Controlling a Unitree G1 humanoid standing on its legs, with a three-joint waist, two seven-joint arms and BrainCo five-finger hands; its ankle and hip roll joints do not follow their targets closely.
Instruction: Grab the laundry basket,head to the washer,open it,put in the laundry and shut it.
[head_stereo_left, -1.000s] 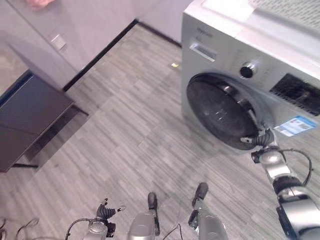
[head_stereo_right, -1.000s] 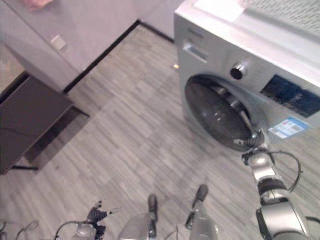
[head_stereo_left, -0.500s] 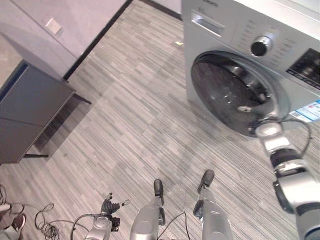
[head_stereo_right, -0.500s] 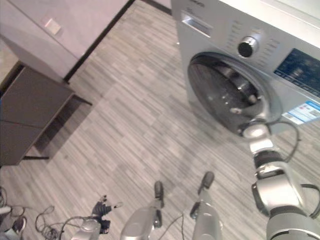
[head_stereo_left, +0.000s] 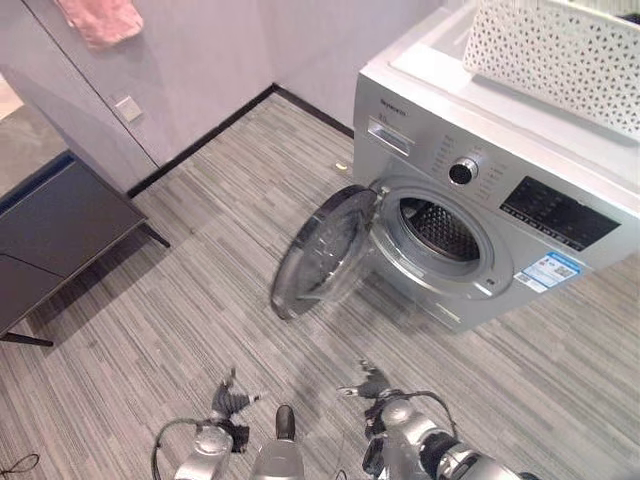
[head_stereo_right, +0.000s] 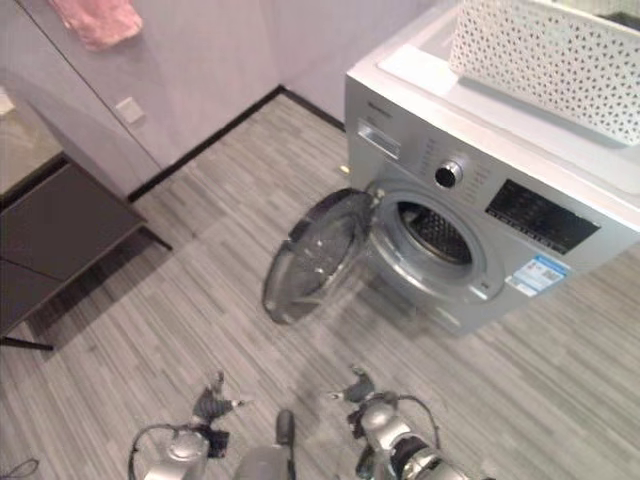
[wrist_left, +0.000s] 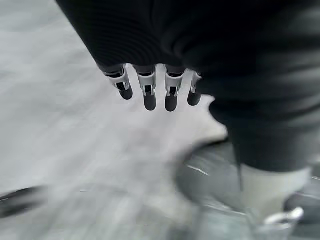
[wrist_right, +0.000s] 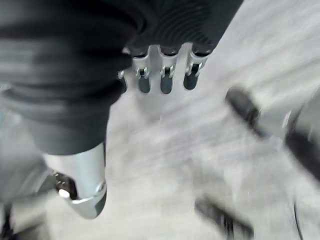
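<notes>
The silver washer (head_stereo_left: 560, 215) stands at the right with its round glass door (head_stereo_left: 325, 250) swung wide open to the left, and the drum (head_stereo_left: 440, 230) shows empty. A white perforated laundry basket (head_stereo_left: 555, 50) rests on top of the washer. My right hand (head_stereo_left: 372, 384) hangs low near the floor, well short of the door, with its fingers (wrist_right: 162, 80) relaxed and holding nothing. My left hand (head_stereo_left: 228, 402) hangs low on the other side, with its fingers (wrist_left: 150, 95) also loose and empty.
A dark low cabinet (head_stereo_left: 50, 230) stands against the left wall. A pink cloth (head_stereo_left: 100, 18) hangs on the wall above a socket plate (head_stereo_left: 127, 108). Grey plank floor (head_stereo_left: 200, 300) stretches between the cabinet and the open door.
The washer door, shut before with my right hand at its edge, now stands open. My right hand has dropped away to my side. The camera has pulled back and up.
</notes>
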